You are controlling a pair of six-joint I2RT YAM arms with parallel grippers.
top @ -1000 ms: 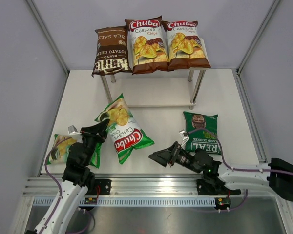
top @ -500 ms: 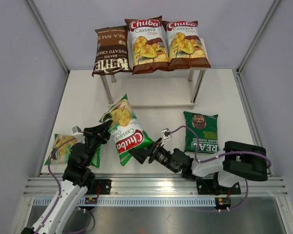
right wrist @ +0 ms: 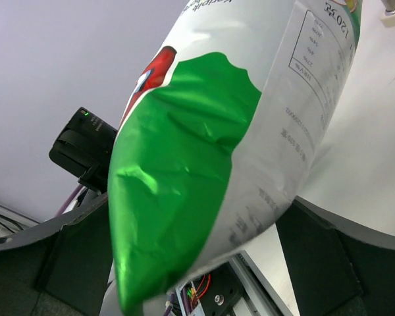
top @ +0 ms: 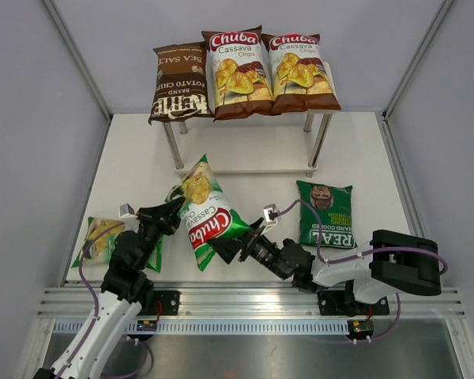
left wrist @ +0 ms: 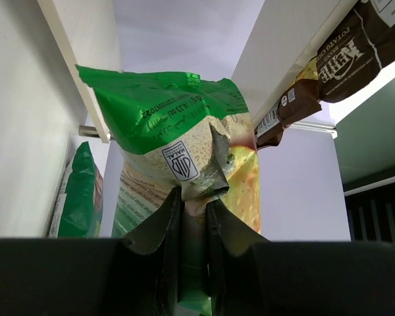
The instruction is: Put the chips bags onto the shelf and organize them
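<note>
My left gripper [top: 174,208] is shut on the side edge of a light green Chuba bag [top: 208,219] and holds it tilted up off the table; the left wrist view shows the crumpled edge [left wrist: 207,174] pinched between my fingers [left wrist: 193,205]. My right gripper [top: 226,248] is open, and its fingers straddle the bag's lower end [right wrist: 197,171]. The shelf [top: 245,144] stands at the back. Its top board carries the brown Kettle bag [top: 178,81] and two Chuba Cassava bags [top: 238,71] [top: 300,71]. A second light green bag [top: 99,241] lies at the left. The dark green REAL bag [top: 325,213] lies at the right.
The shelf's lower board is bare between its metal legs [top: 319,144]. Grey walls close in the table on the left, right and back. A metal rail [top: 245,304] runs along the near edge by the arm bases.
My right arm has swung left from beside the REAL bag to the held bag's lower end. My left gripper has shifted the bag slightly right.
</note>
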